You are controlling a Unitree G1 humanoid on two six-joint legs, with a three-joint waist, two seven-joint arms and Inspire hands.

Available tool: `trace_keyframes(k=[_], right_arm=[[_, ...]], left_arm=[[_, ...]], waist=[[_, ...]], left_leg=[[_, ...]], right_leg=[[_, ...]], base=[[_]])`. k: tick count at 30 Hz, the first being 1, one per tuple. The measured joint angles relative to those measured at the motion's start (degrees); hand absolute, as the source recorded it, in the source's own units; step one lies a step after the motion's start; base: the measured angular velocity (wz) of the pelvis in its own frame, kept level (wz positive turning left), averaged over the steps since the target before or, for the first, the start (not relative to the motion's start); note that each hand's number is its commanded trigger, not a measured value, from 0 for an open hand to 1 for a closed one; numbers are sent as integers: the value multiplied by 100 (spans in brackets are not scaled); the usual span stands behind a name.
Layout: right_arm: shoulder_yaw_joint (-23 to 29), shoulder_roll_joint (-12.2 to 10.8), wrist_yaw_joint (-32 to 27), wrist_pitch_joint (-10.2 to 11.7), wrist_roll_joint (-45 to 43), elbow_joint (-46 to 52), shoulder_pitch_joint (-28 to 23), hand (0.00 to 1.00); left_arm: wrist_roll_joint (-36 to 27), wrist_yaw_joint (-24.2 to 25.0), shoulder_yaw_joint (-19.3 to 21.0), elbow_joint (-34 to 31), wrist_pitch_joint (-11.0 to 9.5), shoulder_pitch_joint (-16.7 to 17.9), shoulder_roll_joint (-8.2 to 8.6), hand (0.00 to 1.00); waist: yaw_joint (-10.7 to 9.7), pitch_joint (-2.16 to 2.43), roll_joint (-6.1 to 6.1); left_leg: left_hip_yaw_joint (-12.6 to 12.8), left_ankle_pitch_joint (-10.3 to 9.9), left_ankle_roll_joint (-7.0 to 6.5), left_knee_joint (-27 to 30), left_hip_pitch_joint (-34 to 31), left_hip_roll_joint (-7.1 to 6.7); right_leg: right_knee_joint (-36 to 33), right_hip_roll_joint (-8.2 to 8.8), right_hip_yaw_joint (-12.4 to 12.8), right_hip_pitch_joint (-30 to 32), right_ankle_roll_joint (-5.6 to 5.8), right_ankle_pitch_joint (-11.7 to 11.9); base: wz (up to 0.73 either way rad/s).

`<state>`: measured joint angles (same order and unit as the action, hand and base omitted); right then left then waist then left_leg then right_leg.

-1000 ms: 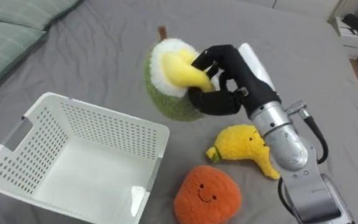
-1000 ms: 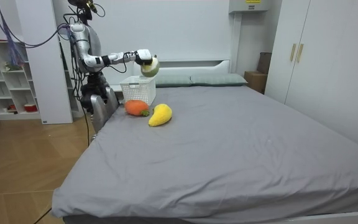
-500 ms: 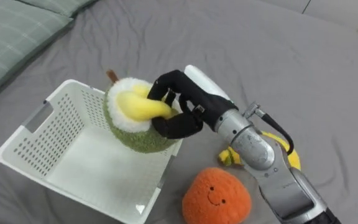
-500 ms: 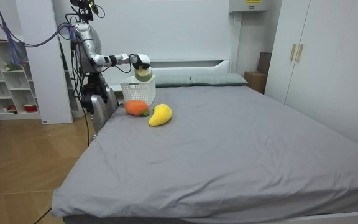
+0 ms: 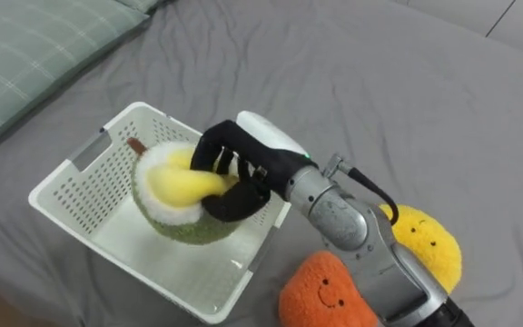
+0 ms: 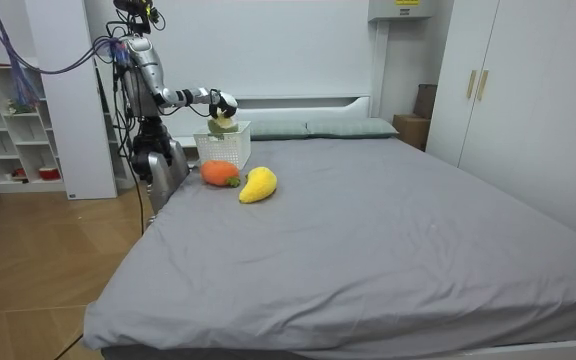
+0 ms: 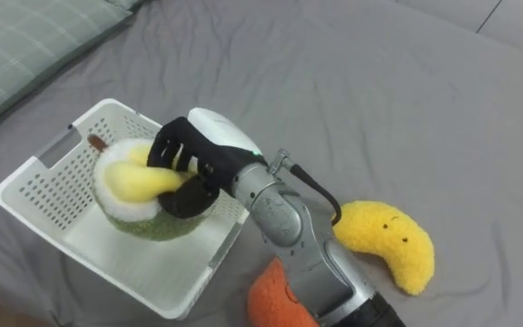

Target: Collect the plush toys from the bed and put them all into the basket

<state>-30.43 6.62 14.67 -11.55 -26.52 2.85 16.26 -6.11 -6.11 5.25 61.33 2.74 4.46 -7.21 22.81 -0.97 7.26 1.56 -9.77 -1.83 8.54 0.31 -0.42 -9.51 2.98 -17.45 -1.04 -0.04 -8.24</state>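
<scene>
Two toys lie nearest on the grey bed: an orange toy and, just beyond it, a yellow toy. The yellow one is whole in the right eye view but half hidden by the forearm in the left.

A second ago the green toy hung above the bed beside the white basket; now it is held at the basket's rim. The right hand is closed round its yellow middle, fingers curled over the top.

A green pillow lies beyond. The room view shows the robot standing at the bed's corner, near white shelves.
</scene>
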Motion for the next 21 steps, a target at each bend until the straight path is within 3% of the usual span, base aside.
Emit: trace_keyframes(k=[10,21], right_arm=[[-95,-1,107,-55,-92,-24,0,0],[-70,65,105,-49,-98,-46,0,0]], left_arm=[[0,3,-2,57,28,-7,-24,0],[-6,4,3,58,70,-42,-21,0]], waist=[[-14,-12,58],[-104,-28,44]], left_leg=[[-13,2,-4,-2,-27,-11],[-22,6,-10,9,-7,-19]], right_leg=[[0,-5,-33,-1,1,-1],[0,-1,-30,-4,2,-1]], base=[[0],[0]])
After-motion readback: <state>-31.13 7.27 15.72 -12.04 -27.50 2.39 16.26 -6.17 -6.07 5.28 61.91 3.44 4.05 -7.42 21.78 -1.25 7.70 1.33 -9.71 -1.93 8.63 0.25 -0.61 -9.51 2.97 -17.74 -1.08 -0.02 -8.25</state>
